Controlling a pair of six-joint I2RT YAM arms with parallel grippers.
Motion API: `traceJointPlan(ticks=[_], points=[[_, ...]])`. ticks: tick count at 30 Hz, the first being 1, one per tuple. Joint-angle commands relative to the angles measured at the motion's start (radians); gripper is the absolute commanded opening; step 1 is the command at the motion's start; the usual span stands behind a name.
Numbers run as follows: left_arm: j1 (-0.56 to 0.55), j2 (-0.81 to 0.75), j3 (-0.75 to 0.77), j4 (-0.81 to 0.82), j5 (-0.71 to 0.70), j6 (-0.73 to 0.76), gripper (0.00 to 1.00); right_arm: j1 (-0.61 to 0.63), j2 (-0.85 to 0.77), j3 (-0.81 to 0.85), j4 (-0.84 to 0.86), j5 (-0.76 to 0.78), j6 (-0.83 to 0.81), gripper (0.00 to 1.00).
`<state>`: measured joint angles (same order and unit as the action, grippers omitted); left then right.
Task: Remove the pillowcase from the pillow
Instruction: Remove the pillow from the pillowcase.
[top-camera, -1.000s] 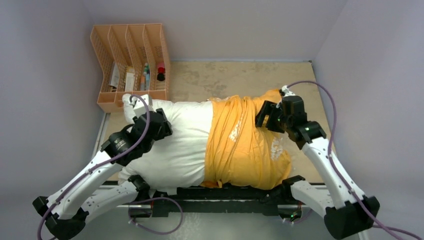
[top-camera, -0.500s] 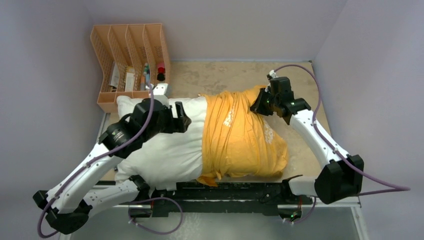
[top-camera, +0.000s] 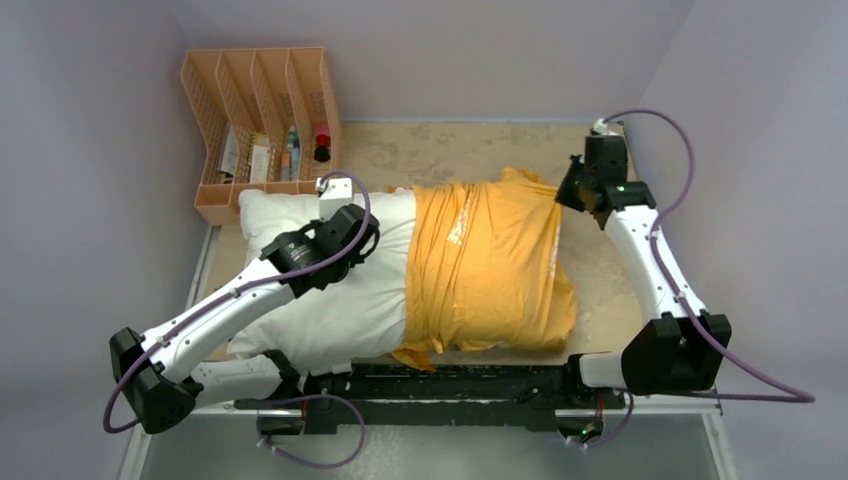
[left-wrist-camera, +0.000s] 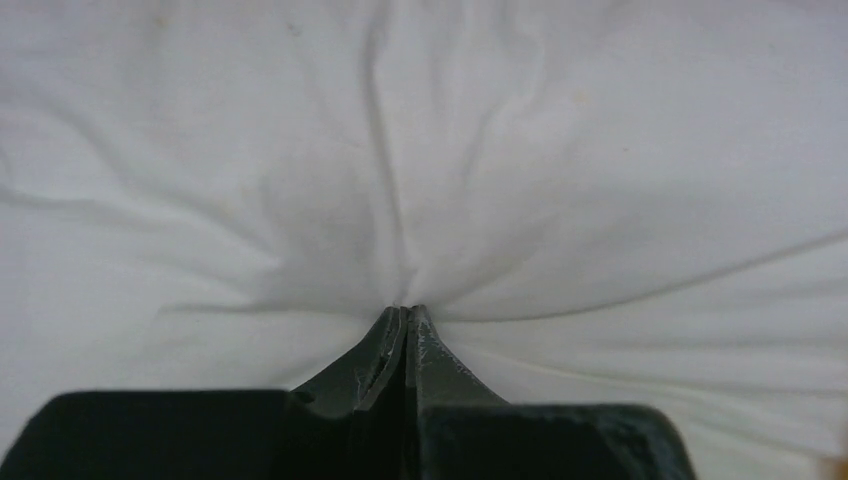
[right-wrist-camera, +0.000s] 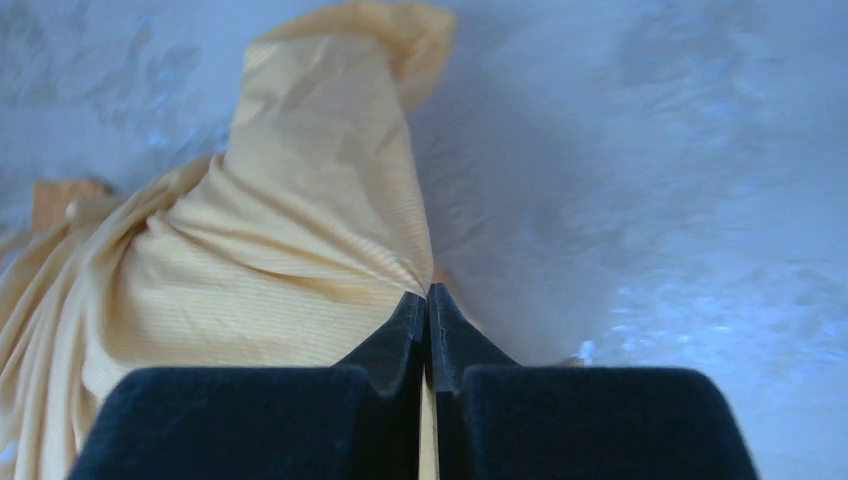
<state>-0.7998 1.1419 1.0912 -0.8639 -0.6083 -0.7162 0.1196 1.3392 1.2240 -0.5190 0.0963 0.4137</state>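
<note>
Now that both hands have snapped shut, I'm reading this as anchor-and-pull. L side: the left hand (left-wrist-camera: 408, 318), which was open over the pillow (top-camera: 320, 300) a sec ago, is pinching a pucker of its white fabric. Centre: the pillowcase (top-camera: 490, 270) is still covering approx the right half of the pillow, which is lying across the bench (top-camera: 400, 150). R side: the right hand (right-wrist-camera: 428, 300) is clamping the case's far corner and drawing it outward. I'm judging the strip-off is already about halfway.
</note>
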Motion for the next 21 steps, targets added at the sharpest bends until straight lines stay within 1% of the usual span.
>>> traceJointPlan(ticks=[1,4,5,6,7,9,10,12,13,14,16,17,18,19,21], points=[[0.018,0.025,0.007,-0.182,-0.238,-0.068,0.00,-0.102,-0.021,0.116,-0.013,0.105,-0.052,0.00],[0.020,0.024,-0.021,-0.142,-0.189,-0.061,0.00,-0.141,-0.029,0.148,-0.018,0.074,-0.055,0.00],[0.021,0.018,-0.033,-0.126,-0.165,-0.060,0.00,-0.144,-0.033,0.154,-0.022,0.044,-0.063,0.00],[0.021,0.011,-0.046,-0.110,-0.147,-0.062,0.00,-0.144,-0.040,0.153,-0.023,-0.014,-0.069,0.02],[0.021,0.004,-0.059,-0.095,-0.122,-0.063,0.00,-0.144,-0.043,0.148,-0.029,-0.077,-0.071,0.15],[0.020,-0.019,-0.083,-0.046,-0.058,-0.056,0.00,-0.144,-0.047,0.139,-0.064,-0.254,-0.075,0.44],[0.020,-0.031,-0.089,-0.026,-0.022,-0.056,0.00,-0.143,-0.052,0.132,-0.099,-0.301,-0.087,0.53],[0.020,-0.060,-0.097,0.027,0.057,-0.050,0.00,-0.138,-0.092,0.074,-0.130,-0.364,-0.052,0.65],[0.020,-0.077,-0.101,0.056,0.096,-0.049,0.02,-0.132,-0.127,0.030,-0.116,-0.392,-0.029,0.69],[0.020,-0.089,-0.103,0.085,0.128,-0.052,0.15,-0.128,-0.164,-0.015,-0.087,-0.434,-0.014,0.74],[0.021,-0.118,-0.111,0.157,0.206,-0.047,0.41,-0.057,-0.218,-0.078,-0.041,-0.506,0.016,0.86],[0.021,-0.129,-0.112,0.193,0.243,-0.041,0.52,0.000,-0.229,-0.095,-0.033,-0.518,0.034,0.88],[0.020,-0.139,-0.112,0.226,0.287,-0.036,0.59,0.033,-0.229,-0.106,-0.031,-0.517,0.043,0.88],[0.020,-0.145,-0.109,0.258,0.326,-0.026,0.64,0.093,-0.223,-0.118,-0.027,-0.519,0.058,0.88],[0.020,-0.139,-0.089,0.289,0.407,-0.009,0.69,0.167,-0.202,-0.152,-0.010,-0.511,0.088,0.87]])
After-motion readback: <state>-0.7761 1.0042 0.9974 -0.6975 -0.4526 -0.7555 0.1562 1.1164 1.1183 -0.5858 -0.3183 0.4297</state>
